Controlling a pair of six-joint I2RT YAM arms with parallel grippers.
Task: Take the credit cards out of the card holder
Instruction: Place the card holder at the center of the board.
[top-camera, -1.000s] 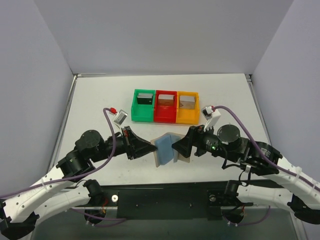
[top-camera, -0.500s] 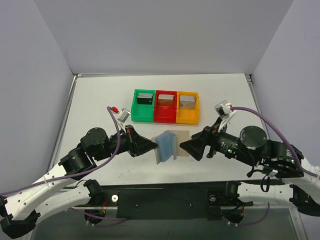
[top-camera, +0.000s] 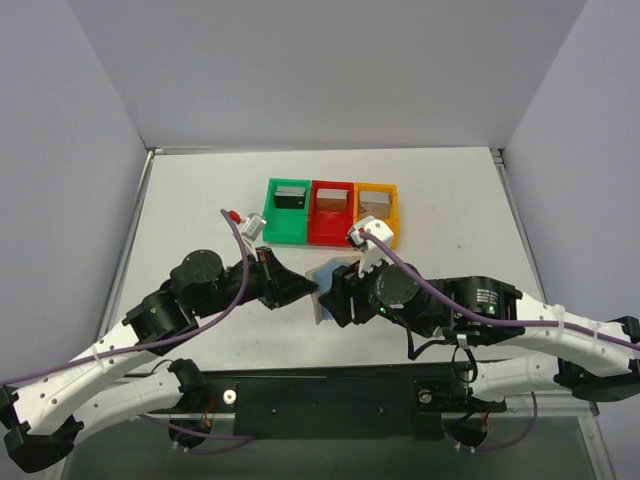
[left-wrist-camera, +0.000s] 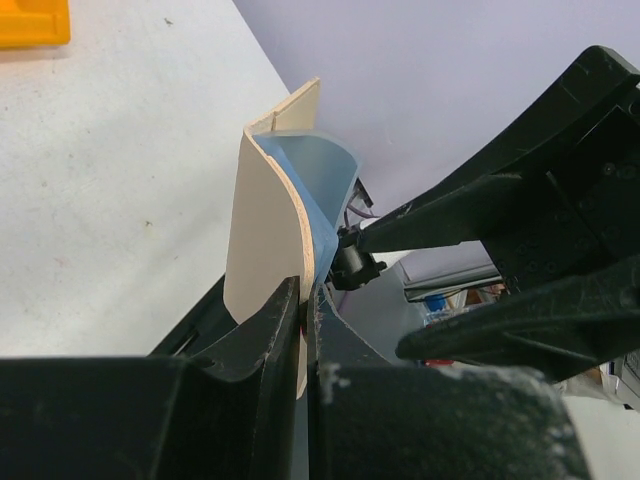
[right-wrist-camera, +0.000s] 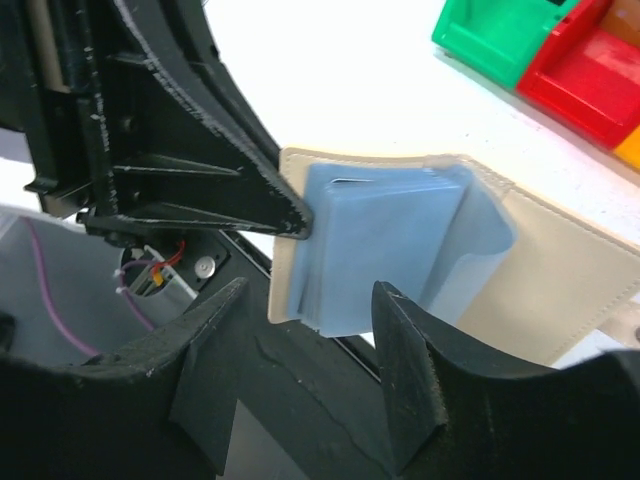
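Standing here, I can read nothing: no lettering, brand or number on the card holder (top-camera: 326, 283), nor on the coloured bins (top-camera: 331, 236) at twelve o'clock from it.

Upright tan card holder (left-wrist-camera: 265, 230), lower edge tight between the fingers (left-wrist-camera: 262, 335) of the left gripper (left-wrist-camera: 306, 305); orange bin (left-wrist-camera: 30, 20) corner beyond

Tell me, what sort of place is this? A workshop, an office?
Most likely a test cell in a robotics lab: a white table boxed in by plain pale panels, a left arm and right arm mounted at its near edge, and three coloured bins as props.
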